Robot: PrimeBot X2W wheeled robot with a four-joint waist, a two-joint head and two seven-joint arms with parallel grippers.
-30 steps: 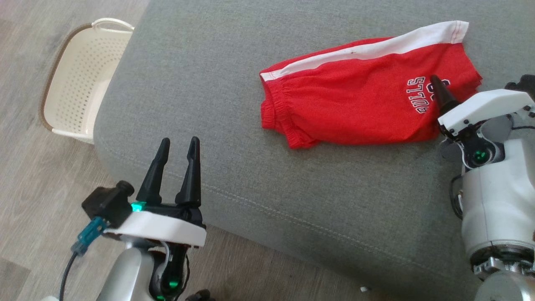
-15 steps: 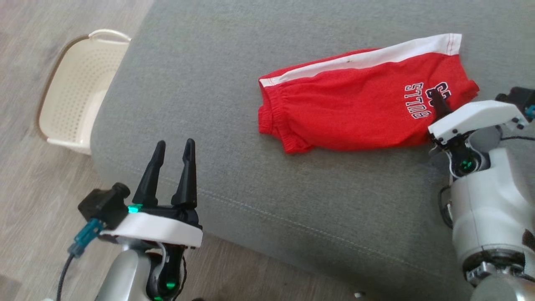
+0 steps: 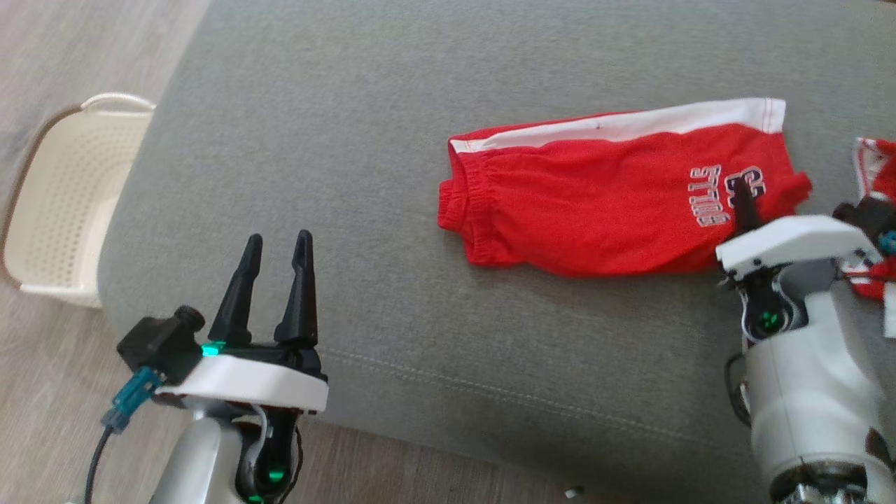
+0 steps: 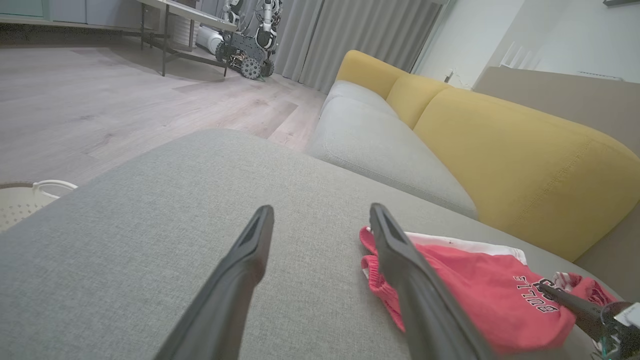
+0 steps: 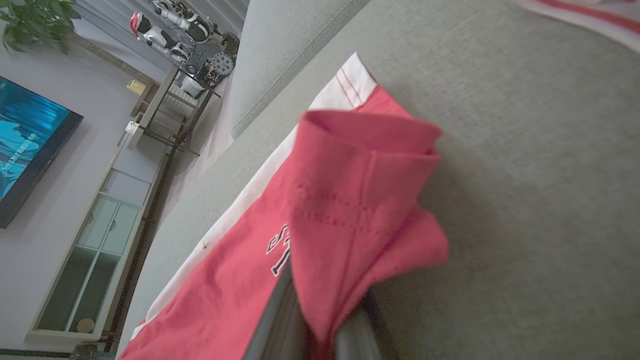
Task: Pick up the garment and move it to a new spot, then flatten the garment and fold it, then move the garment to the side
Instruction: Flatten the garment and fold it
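From the head view, the red shorts (image 3: 616, 196) lie flat and doubled leg over leg on the grey seat cushion (image 3: 392, 364), right of centre. Our right end effector (image 3: 740, 203) is pressed together on their leg hem beside the lettering, while our left end effector (image 3: 280, 241) hangs spread and empty over the cushion's near-left edge, well apart from them. Since they look folded, we judge the move to the side is in hand, and the next move calls for a lift or drag that keeps the layers together. A second red-and-white garment (image 3: 871, 164) lies just right of that arm, in the way on that side, and a cream laundry basket (image 3: 56, 210) stands on the floor (image 3: 42, 392) at left. The left wrist view shows the spread fingers (image 4: 240, 280), the shorts beyond them and a yellow backrest (image 4: 525, 160). The right wrist view shows the hem pinched and curling over.
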